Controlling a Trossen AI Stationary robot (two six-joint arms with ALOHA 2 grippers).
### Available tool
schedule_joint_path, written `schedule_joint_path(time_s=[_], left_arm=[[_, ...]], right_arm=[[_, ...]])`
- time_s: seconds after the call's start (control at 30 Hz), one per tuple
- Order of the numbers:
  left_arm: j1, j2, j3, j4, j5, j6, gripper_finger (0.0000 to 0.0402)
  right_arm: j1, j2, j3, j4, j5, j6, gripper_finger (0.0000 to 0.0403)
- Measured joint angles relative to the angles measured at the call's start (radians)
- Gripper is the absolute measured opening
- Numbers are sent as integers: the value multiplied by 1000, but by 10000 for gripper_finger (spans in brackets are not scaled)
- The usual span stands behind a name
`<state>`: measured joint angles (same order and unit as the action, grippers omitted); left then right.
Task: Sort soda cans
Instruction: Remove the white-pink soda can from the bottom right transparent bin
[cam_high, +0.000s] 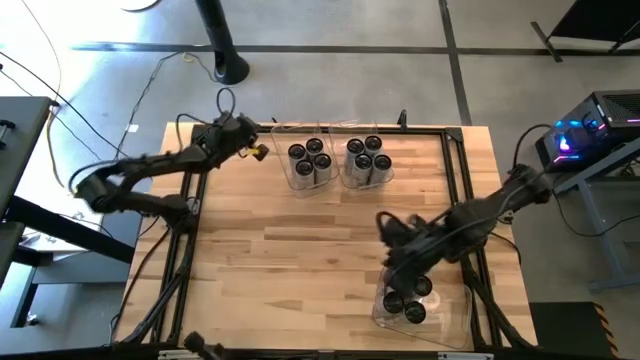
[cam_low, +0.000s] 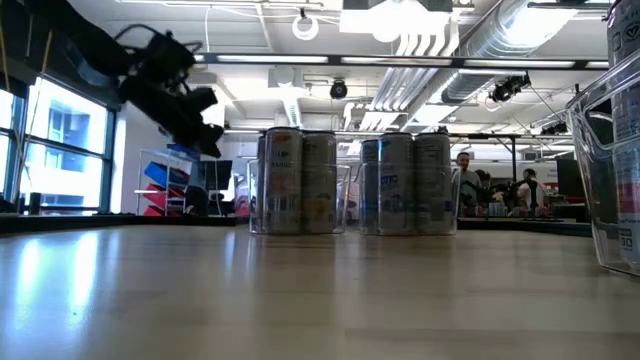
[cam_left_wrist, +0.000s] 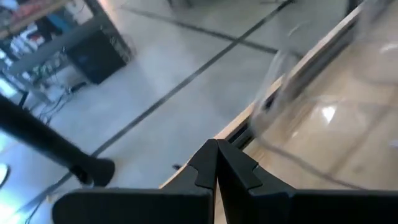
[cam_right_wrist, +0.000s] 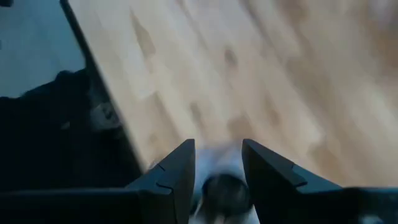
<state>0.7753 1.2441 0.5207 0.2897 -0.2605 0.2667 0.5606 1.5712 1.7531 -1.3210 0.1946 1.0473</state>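
Note:
Several soda cans stand upright in two clear bins at the table's far side, the left bin (cam_high: 310, 165) and the right bin (cam_high: 368, 163); both show in the low view (cam_low: 300, 185) (cam_low: 410, 185). A third clear bin (cam_high: 445, 320) at the near right holds a few more cans (cam_high: 415, 313). My right gripper (cam_high: 400, 285) is above this bin, part open, over a can's dark top (cam_right_wrist: 221, 186). My left gripper (cam_high: 255, 150) is shut and empty, raised beside the left far bin, near the table's far left corner (cam_low: 195, 115). My right gripper comes at the can from above, pointing down at the can's top (cam_right_wrist: 222, 185). I cannot tell whether the fingers touch it. The can stands upright in the near right bin.
The wooden table (cam_high: 300, 260) has bare room in its middle and near left. A dark frame rail (cam_high: 185, 250) runs along its left side and another along its right side (cam_high: 470, 200). People stand in the room behind (cam_low: 462, 175).

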Motion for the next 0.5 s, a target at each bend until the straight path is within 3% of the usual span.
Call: schedule_joint_path(time_s=[0.23, 0.37, 0.5], left_arm=[[-132, -253, -75, -106, 1, -2, 0], [-230, -354, -132, -131, 22, -3, 0], [-357, -407, -173, -120, 153, -45, 0]], right_arm=[[200, -52, 0, -78, -84, 418, 126], [360, 41, 1, 1, -89, 671, 113], [486, 168, 0, 163, -49, 904, 85]])
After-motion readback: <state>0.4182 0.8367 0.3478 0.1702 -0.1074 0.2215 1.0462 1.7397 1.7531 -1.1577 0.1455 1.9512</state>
